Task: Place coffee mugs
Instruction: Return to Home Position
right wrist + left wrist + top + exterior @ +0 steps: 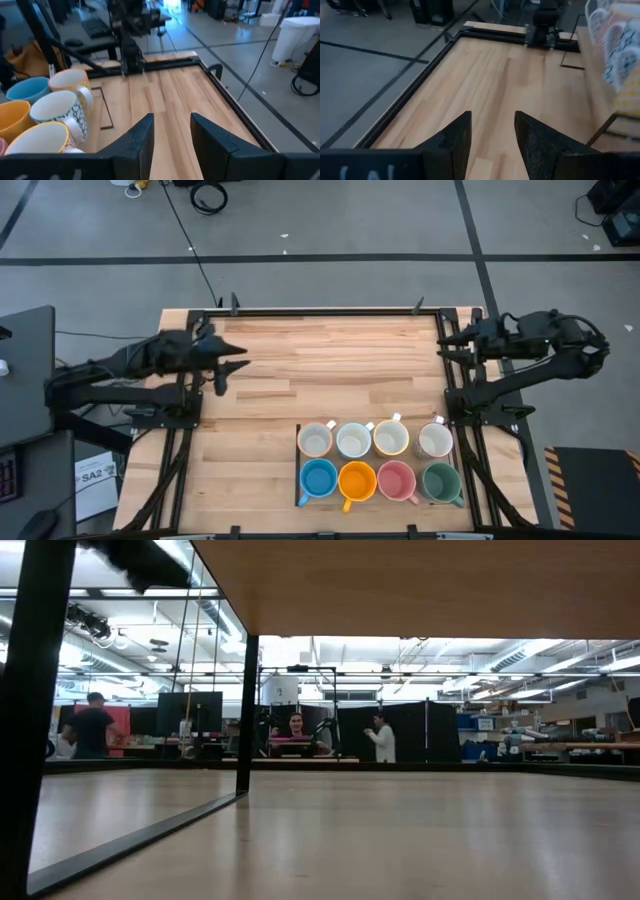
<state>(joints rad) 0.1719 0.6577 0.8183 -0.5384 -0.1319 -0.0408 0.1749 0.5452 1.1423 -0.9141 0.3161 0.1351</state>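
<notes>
Eight coffee mugs stand upright on their bases in two rows on a raised wooden shelf [299,465] near the table's near right corner. The far row holds four white or cream mugs [354,440], one of them yellowish inside [391,438]. The near row is blue [319,478], orange [357,480], pink [396,480] and green [441,480]. My left gripper [233,362] [492,135] hovers open over the table's left side, far from the mugs. My right gripper [446,347] [171,132] is open at the far right, beyond the mugs [55,112]. The low view shows no mugs.
The wooden tabletop [330,370] has a black rail along its edges [320,311]. Each arm's base stands at its own side of the table [170,415] [480,405]. Bare wood lies between the grippers and left of the shelf. People stand in the room beyond [296,730].
</notes>
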